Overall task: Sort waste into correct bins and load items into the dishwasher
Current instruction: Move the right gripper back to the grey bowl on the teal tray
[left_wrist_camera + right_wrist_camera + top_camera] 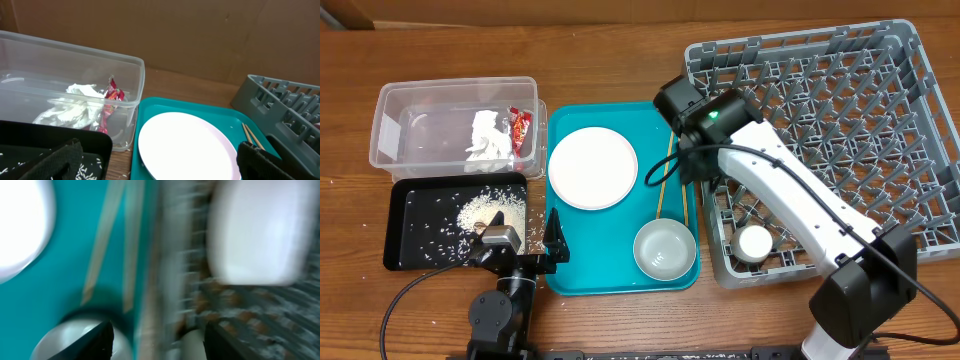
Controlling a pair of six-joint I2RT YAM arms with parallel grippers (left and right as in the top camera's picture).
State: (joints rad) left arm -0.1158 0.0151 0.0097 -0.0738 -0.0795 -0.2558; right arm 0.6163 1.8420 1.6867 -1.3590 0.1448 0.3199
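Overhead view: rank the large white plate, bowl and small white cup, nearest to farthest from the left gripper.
1. Large white plate, on the teal tray, ahead and right of the left gripper.
2. Bowl, tray's lower right corner.
3. Small white cup, in the dish rack, far right.

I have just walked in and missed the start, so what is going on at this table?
Two robot arms are clearing a meal. The napkin and red wrapper lie in the clear tub, the rice in the black tray, and a small cup sits in the grey dish rack. The white plate, bowl and chopsticks are on the teal tray, not yet loaded. The right hand, open and empty, is near the chopsticks beside the rack; the left hand, also open, hovers near the plate.
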